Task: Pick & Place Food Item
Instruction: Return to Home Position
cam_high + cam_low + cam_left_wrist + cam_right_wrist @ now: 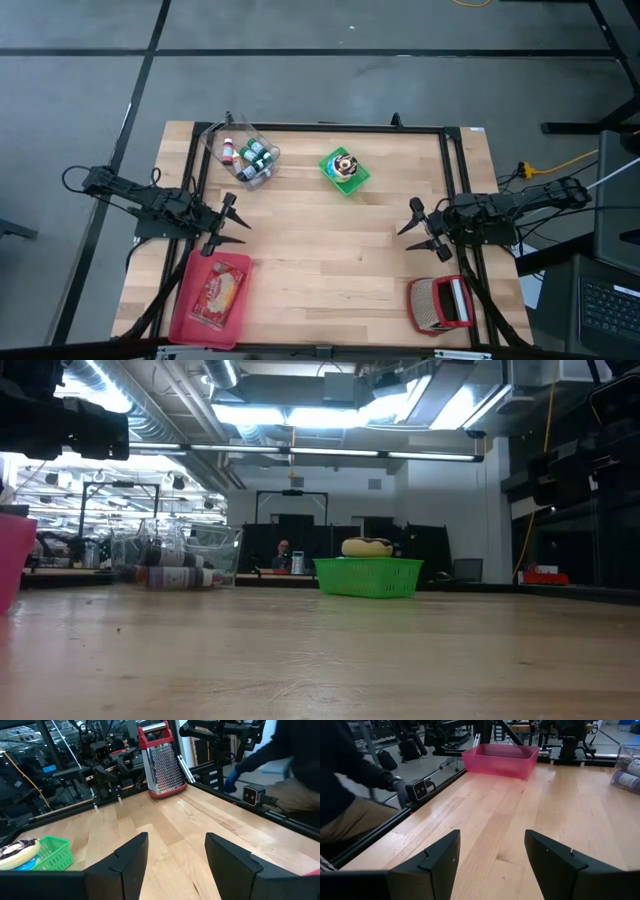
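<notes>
Hovering over the table's left side, the left gripper point(236, 220) is showing its fingers spread apart and gripping nothing, with the pink tray point(185, 312) and its packet point(218, 292) lying just beside it. Next along, the transparent bin point(214, 148) is sitting near a table corner, the food coloring bottles point(250, 158) lying inside it. The green basket point(327, 165) is standing mid-table. Over on the right, the right gripper point(408, 220) is hanging spread and empty too, with the grater point(438, 304) lying near it.

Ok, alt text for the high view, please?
Overhead, both arms flank the table, left gripper and right gripper open and empty. Transparent bin of bottles and green basket sit above; pink bin and grater below.
</notes>
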